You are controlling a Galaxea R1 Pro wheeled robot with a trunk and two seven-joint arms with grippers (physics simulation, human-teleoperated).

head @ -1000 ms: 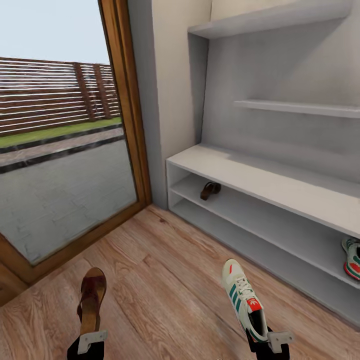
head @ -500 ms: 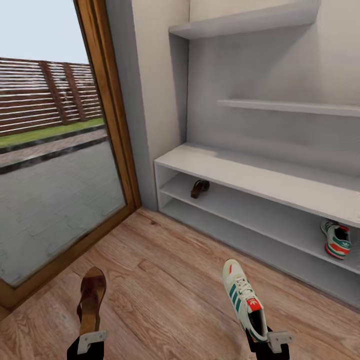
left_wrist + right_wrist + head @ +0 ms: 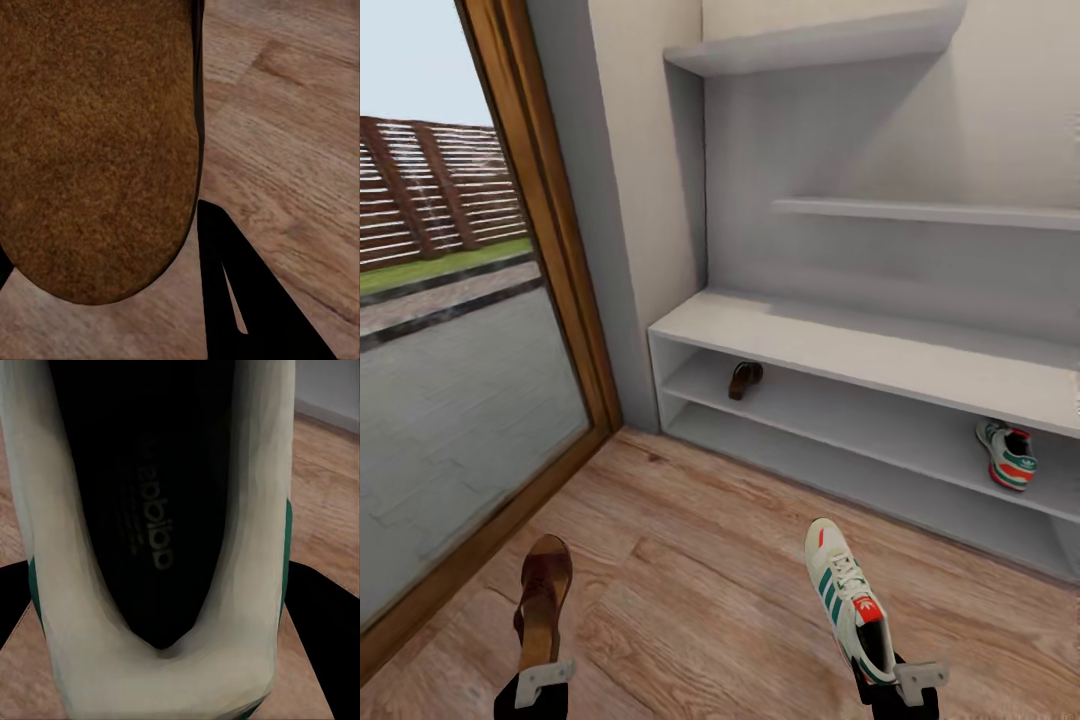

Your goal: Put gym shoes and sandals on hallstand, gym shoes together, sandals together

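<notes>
My left gripper is shut on the heel of a brown sandal, held above the corridor floor. In the left wrist view the sandal lies against a black finger. My right gripper is shut on the heel of a white gym shoe with green stripes. That shoe's dark inside faces the right wrist camera. The pale grey hallstand stands ahead. On its upper open shelf lie the other sandal at the left end and the other gym shoe further right.
A wood-framed glass door stands to the left, with a paved yard behind it. Two staggered wall shelves hang above the hallstand. Bare plank floor lies between me and the rack.
The whole view has swung to the right, so the door and rack slid left in the picture and more of the rack shows. Both arms keep their shoes in the same pose.
</notes>
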